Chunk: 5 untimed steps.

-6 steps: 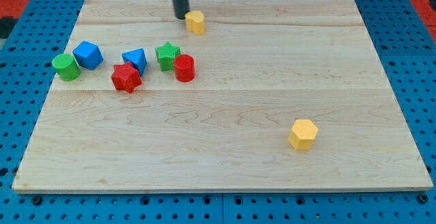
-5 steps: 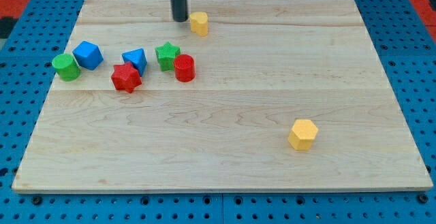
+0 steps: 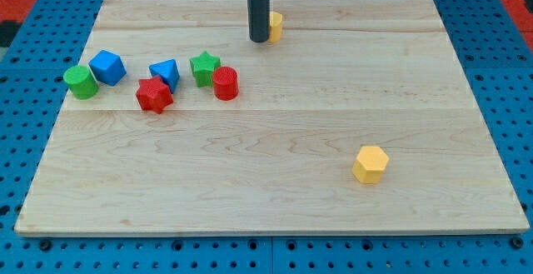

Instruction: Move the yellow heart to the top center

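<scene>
The yellow heart (image 3: 276,25) lies near the view's top, about at the board's centre line, partly hidden behind the rod. My tip (image 3: 259,39) rests on the board right against the heart's left side. The wooden board (image 3: 275,141) fills most of the view.
A yellow hexagon (image 3: 371,164) lies at the lower right. At the left sit a green cylinder (image 3: 80,82), a blue block (image 3: 107,66), a blue triangle-like block (image 3: 165,73), a red star (image 3: 154,95), a green star (image 3: 204,67) and a red cylinder (image 3: 225,83).
My tip has moved to the view's right and pushed the yellow heart right with it, from left of centre to near the top centre. The other blocks have not moved.
</scene>
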Each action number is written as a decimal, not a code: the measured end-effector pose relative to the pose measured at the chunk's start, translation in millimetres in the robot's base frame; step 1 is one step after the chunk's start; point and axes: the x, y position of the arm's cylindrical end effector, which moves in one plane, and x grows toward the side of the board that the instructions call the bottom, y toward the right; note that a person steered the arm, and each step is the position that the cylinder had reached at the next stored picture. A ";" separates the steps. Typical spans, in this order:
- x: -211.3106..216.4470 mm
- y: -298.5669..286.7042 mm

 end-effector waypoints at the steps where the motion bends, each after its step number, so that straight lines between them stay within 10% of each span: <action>1: 2.5 27.2; 3: -36.5 55.4; 5: 17.6 24.0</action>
